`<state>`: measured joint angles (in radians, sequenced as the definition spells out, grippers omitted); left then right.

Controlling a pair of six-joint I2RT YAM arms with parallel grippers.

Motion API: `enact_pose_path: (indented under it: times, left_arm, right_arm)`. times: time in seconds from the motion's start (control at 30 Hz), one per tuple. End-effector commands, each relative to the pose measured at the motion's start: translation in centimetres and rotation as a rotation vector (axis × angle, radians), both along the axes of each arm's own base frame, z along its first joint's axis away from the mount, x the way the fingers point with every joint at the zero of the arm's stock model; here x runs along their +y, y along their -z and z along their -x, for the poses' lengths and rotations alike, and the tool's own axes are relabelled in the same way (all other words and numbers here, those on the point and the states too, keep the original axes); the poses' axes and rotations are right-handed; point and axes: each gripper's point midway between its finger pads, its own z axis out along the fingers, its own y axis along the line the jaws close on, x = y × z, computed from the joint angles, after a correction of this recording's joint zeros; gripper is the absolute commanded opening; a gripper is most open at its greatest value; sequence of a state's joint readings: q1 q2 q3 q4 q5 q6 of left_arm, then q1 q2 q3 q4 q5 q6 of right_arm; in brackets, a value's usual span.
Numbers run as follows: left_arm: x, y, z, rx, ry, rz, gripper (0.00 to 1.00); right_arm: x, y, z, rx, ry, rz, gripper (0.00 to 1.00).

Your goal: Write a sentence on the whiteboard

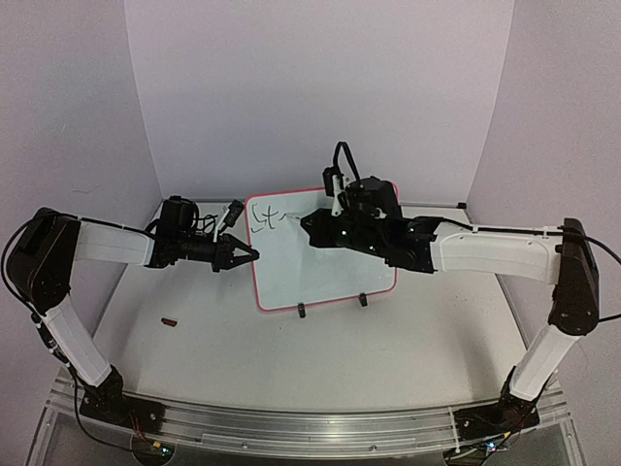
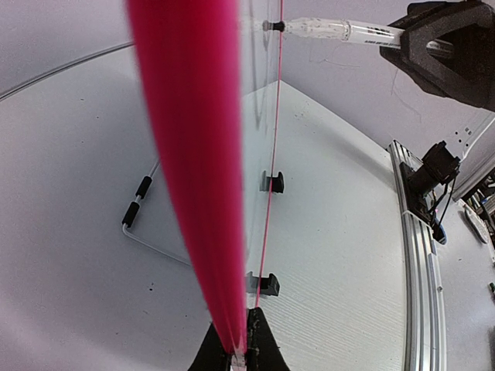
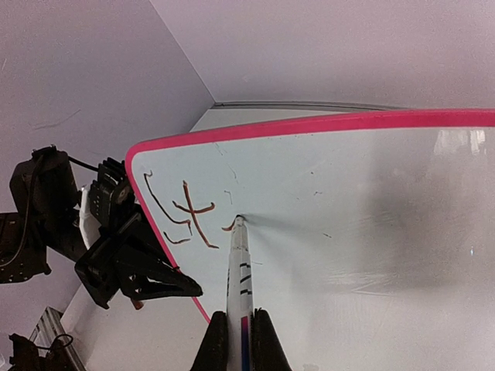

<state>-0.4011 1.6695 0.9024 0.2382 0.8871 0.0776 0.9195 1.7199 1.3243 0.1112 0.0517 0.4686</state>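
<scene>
The whiteboard (image 1: 325,267) with a pink-red border stands tilted on the table. My left gripper (image 1: 248,254) is shut on its left edge, which fills the left wrist view as a pink band (image 2: 186,154) running into the gripper (image 2: 241,352). My right gripper (image 3: 240,340) is shut on a white marker (image 3: 240,270) whose tip touches the board (image 3: 348,201). The sentence (image 3: 182,212) is only the first letters, "St" and a short stroke at the tip, in dark marker at the board's top left (image 1: 264,217). The marker (image 2: 332,29) and right gripper (image 1: 310,222) also show.
Two black clips (image 1: 301,311) (image 1: 363,300) sit on the board's near edge. A small red-brown piece (image 1: 170,321) lies on the table left of the board. A bent wire stand (image 2: 147,224) is behind the board. Booth walls close three sides.
</scene>
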Motion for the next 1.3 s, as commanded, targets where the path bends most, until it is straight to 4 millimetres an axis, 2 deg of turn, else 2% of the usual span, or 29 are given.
enact_pose_path:
  times: [0.0, 0.3, 0.57, 1.27]
  left_arm:
    - [0.7, 1.4, -0.8, -0.023, -0.069, -0.073, 0.0]
    - [0.7, 1.4, -0.8, -0.023, -0.068, -0.073, 0.0]
    - [0.7, 1.4, -0.8, -0.025, -0.068, -0.073, 0.0]
    - [0.7, 1.4, -0.9, -0.026, -0.069, -0.073, 0.0]
  right_arm:
    - [-0.3, -3.2, -0.9, -0.062, 0.026, -0.037, 0.0]
    - [0.6, -3.4, -1.1, -0.068, 0.002, -0.048, 0.0]
    - [1.6, -2.2, -1.0, -0.033, -0.034, -0.049, 0.0]
    - [0.8, 0.9, -0.1, 0.044, -0.028, -0.028, 0.0]
